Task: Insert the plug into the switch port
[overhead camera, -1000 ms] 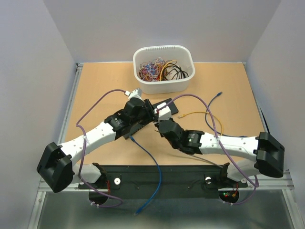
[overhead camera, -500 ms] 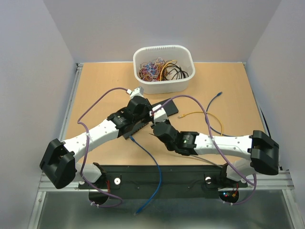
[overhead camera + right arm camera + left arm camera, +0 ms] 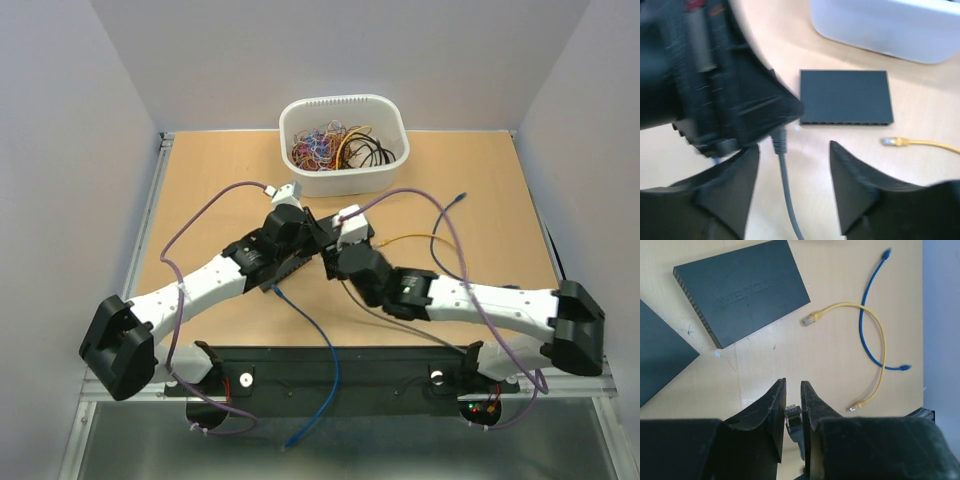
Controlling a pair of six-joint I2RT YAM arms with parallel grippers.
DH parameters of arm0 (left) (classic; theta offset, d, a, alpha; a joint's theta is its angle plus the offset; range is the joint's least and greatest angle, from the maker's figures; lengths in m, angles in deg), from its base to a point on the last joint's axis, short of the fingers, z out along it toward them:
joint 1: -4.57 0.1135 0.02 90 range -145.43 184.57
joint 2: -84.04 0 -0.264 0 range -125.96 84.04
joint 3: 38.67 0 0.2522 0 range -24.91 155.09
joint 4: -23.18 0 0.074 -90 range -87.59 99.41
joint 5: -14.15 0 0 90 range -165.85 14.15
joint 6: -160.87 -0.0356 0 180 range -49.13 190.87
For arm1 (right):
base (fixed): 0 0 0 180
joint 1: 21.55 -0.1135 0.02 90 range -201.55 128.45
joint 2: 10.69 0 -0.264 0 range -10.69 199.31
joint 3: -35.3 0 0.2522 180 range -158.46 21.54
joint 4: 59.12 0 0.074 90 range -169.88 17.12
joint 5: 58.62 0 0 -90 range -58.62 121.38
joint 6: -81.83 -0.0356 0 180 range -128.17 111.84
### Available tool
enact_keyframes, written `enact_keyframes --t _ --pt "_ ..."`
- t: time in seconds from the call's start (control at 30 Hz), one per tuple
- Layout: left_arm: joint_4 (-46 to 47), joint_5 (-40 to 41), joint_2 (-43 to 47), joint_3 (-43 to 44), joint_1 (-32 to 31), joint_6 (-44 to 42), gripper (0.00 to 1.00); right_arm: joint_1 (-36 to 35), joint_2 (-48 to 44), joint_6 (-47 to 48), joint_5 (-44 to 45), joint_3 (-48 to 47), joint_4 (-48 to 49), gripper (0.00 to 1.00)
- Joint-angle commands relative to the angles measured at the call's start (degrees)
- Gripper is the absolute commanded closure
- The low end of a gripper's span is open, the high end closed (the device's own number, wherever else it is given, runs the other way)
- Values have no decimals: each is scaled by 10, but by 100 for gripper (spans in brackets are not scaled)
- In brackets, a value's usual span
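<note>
My left gripper is shut on the clear plug of a grey cable, held well above the table. The cable's boot hangs out below the left fingers in the right wrist view. There the right gripper stands open, one finger on each side of the grey cable, touching nothing. The switch is a flat black box lying ahead of the left gripper, apart from the plug. Its port side faces the right wrist camera. In the top view both grippers meet near the table's middle.
A second black box lies left of the switch. A loose yellow cable and a short blue cable lie to the right. A long blue cable trails to the near edge. A white bin of cables stands at the back.
The left gripper closed on the plug. After that the right gripper opened and let go of the grey cable, and its arm shifted slightly back and right.
</note>
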Motion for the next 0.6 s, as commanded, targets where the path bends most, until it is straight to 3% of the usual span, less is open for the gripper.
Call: enact_keyframes --t 0.0,0.1,0.13,0.27,0.4,0.57 --pt "116 13 80 -33 3 -62 100 92 -112 -83 -218 6 28 33" --pt "161 -15 114 -46 14 -105 100 193 -160 -137 -436 18 40 28" --pt "175 -23 122 -50 18 -114 100 237 -162 -161 -493 23 58 29" --pt "275 -54 193 -103 23 -137 100 296 -148 -219 -768 30 136 41" --pt "359 -108 248 -148 28 -148 100 307 -112 -310 -908 53 291 46" --pt "412 -165 295 -178 30 -152 100 307 -80 -357 -948 54 384 49"
